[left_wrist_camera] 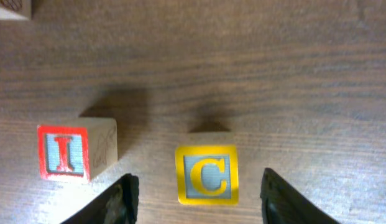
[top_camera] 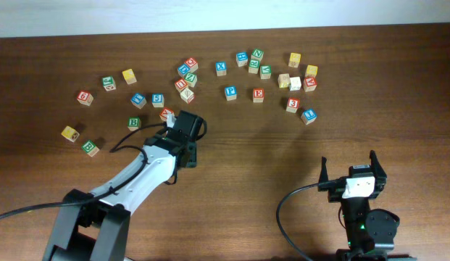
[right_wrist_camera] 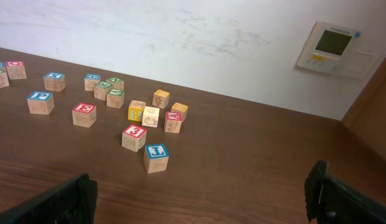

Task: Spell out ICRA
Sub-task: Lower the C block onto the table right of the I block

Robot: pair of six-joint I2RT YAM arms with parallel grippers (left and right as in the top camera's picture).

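The left fingers [left_wrist_camera: 121, 200] are spread, one on each side of the yellow C cube [left_wrist_camera: 207, 175], with a strip of bare wood showing between each fingertip and the cube, so nothing is pinched. The C faces up and reads upright from the wrist view, its top toward the far side. As a cube it has no longer axis, and its edges sit square to the fingers. To its left and apart from it stands the red I cube [left_wrist_camera: 63, 152], also face up, the letter's stroke running near to far. The two make a left-to-right row. From overhead, the I cube lies left of the tabletop's [top_camera: 282, 152] centre, hidden beneath the left arm. The right fingers [right_wrist_camera: 68, 200] are spread wide over bare wood at the near right, holding nothing.
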